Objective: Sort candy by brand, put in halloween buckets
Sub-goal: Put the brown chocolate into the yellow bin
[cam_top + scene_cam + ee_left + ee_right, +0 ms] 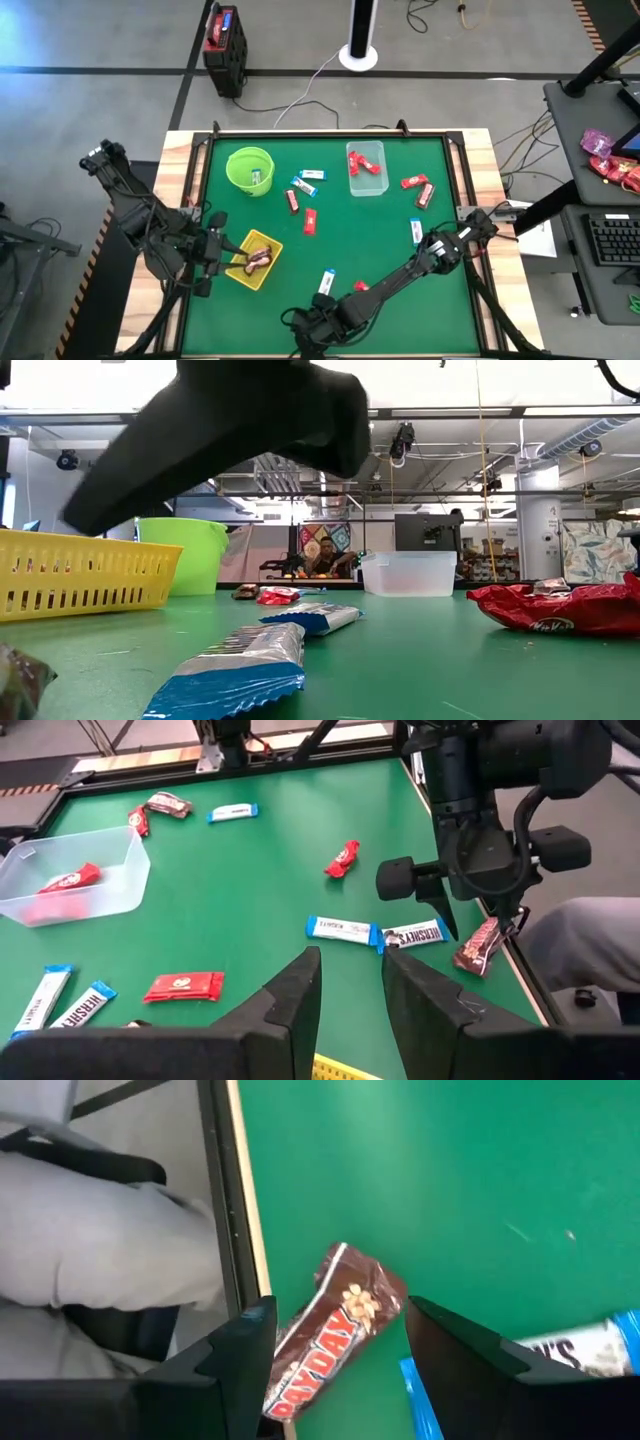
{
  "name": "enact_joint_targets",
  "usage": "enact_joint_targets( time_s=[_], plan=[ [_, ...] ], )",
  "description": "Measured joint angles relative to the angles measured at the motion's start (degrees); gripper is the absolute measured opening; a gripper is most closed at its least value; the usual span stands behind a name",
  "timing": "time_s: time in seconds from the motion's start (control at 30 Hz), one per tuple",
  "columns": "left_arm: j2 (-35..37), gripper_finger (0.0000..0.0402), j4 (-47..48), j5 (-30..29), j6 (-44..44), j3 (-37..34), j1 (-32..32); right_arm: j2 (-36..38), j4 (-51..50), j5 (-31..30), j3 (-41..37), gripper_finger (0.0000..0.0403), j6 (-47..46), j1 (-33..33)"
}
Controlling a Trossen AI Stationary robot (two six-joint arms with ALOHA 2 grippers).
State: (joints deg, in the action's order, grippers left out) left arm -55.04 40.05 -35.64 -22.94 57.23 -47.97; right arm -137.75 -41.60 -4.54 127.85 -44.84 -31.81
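right gripper point(335, 1345): right up at the lens, fingers spread wide either side of a brown payday bar point(335, 1330), nothing pinched yet.
table point(380, 255): green mat, candy scattered across the middle and the right side.
green bucket point(250, 168): far left of the mat, one wrapper showing inside.
yellow basket point(254, 259): near left, brown bars in it, left gripper point(212, 251) just beside its rim, fingers apart and empty.
clear tub point(366, 167): far centre, red bars inside.
payday bar: lying at the near edge of the mat, around the middle, a blue-and-white hershey's bar point(590, 1355) just beside it.
tip: drop straight down, centre the bar, close across its narrow width, keep clear of the table edge and the blue wrapper.
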Motion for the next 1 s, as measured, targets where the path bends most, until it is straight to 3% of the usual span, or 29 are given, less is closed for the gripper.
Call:
enact_joint_targets(
  time_s=[0.43,0.57,0.8,1.0],
  plan=[
    [-2.6,0.0094,-0.2,-1.4,-0.1,-0.2,0.0,-3.8,1.6,-0.4,-0.7,0.0204,2.5,-0.5],
    [-3.0,0.0094,-0.2,-2.0,-0.2,-0.2,0.0,-3.8,1.5,-3.1,-0.7,0.0161,3.6,-0.4],
    [-3.0,0.0094,-0.2,-2.9,-0.2,-0.2,0.0,-3.7,1.9,-3.4,-0.7,0.0031,7.1,1.0],
    [-2.8,0.0094,-0.1,-5.8,0.8,-0.2,0.0,-1.2,2.7,-10.2,-0.9,0.0015,13.7,4.0]
  ],
)
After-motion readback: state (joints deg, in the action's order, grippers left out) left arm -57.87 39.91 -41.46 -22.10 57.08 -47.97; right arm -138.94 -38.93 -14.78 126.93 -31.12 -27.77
